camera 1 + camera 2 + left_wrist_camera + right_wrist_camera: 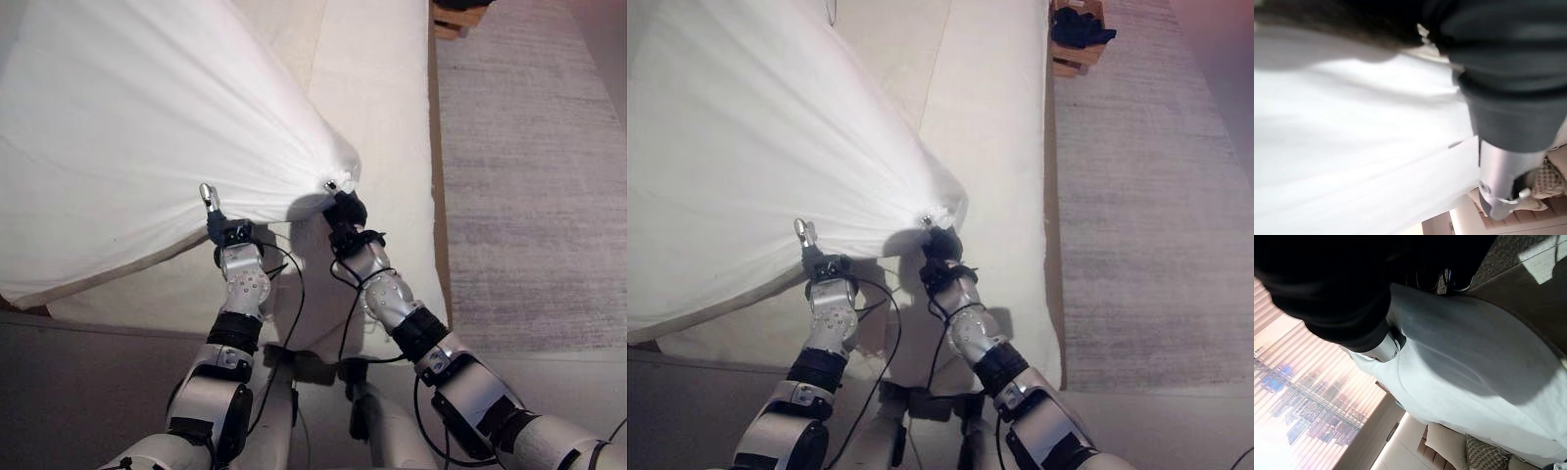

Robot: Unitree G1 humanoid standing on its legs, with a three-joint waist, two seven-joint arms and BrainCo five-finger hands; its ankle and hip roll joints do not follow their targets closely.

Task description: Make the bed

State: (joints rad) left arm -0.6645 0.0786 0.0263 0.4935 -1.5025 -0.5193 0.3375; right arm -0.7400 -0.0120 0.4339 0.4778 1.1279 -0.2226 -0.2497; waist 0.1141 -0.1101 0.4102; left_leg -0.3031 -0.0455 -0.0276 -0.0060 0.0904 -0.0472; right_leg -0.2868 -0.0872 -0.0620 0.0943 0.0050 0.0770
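White sheet (147, 127) bunched, lifted above mattress (377, 108)

The right (338, 192) hand lifts the gathered white sheet (137, 137) above the bed (382, 117).

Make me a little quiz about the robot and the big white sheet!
1. True or false: the white sheet is lying flat and smooth on the bed.
2. Which hand has the sheet bunched to a point at its fingers? A) right hand B) left hand
3. Fill in: beside the bed, on the robot's right, the floor is covered by a grey ____.

Key:
1. False. It is lifted and pulled into folds that run toward the right hand.
2. A. The left hand sits at the sheet's lower edge, one finger sticking up.
3. rug
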